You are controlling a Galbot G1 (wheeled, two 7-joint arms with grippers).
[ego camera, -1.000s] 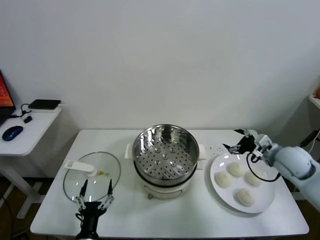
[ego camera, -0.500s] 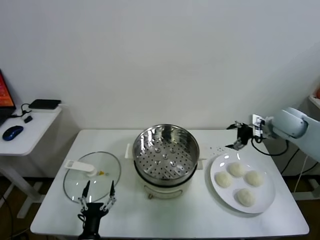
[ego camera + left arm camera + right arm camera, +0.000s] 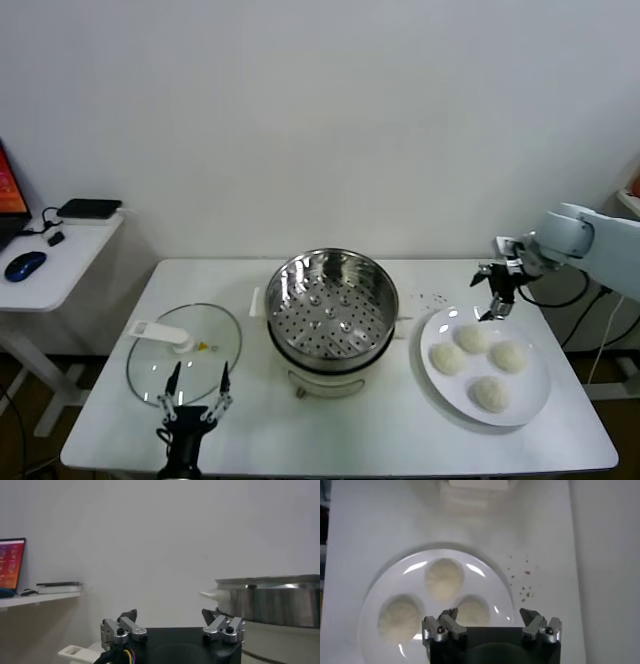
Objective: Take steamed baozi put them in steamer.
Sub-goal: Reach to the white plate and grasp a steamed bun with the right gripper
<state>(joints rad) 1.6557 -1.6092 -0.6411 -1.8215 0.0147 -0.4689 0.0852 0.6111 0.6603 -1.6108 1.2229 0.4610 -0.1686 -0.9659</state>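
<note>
Several creamy-white baozi lie on a white plate [image 3: 530,400] at the right: one at the back [image 3: 473,338], one at the left [image 3: 447,359], one at the right [image 3: 507,356], one at the front [image 3: 490,394]. The steel steamer [image 3: 331,308] stands empty on its cream pot base at the table's middle. My right gripper [image 3: 496,296] is open and empty, pointing down well above the plate's far edge, over the back baozi. Its wrist view shows three baozi [image 3: 444,577] on the plate [image 3: 390,575] below the open fingers [image 3: 489,617]. My left gripper [image 3: 190,404] is open and parked low at the front left.
A glass lid with a white handle [image 3: 184,349] lies left of the steamer. Small brown crumbs lie behind the plate. A side desk [image 3: 55,262] with a mouse and a black box stands at the far left.
My right gripper has swung from over the plate's back left, up and away toward the wall, then back to the right and down over the plate's far edge. The left arm has barely moved.
</note>
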